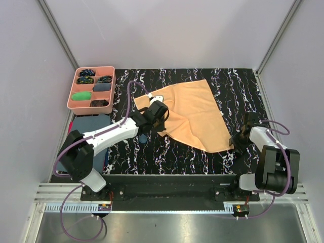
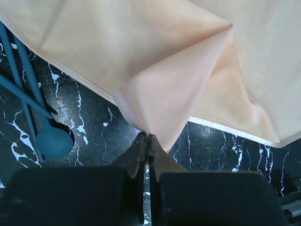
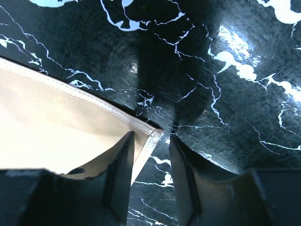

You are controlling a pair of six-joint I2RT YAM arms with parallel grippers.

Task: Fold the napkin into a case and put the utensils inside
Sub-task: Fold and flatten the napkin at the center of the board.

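Note:
The peach-orange napkin lies spread and partly rumpled on the black marbled table, not folded into a case. My left gripper is shut on a pinched fold at the napkin's left edge, with the jaws closed together. The dark blue utensils, including a round-bowled spoon, lie on the table just left of that grip; a bit of them shows under the left arm. My right gripper is open around the napkin's near right corner, one finger over the fabric.
A pink compartment tray with small coloured bundles stands at the back left. A dark blue-grey cloth lies at the left edge, under the left arm. Grey walls enclose the black marbled table.

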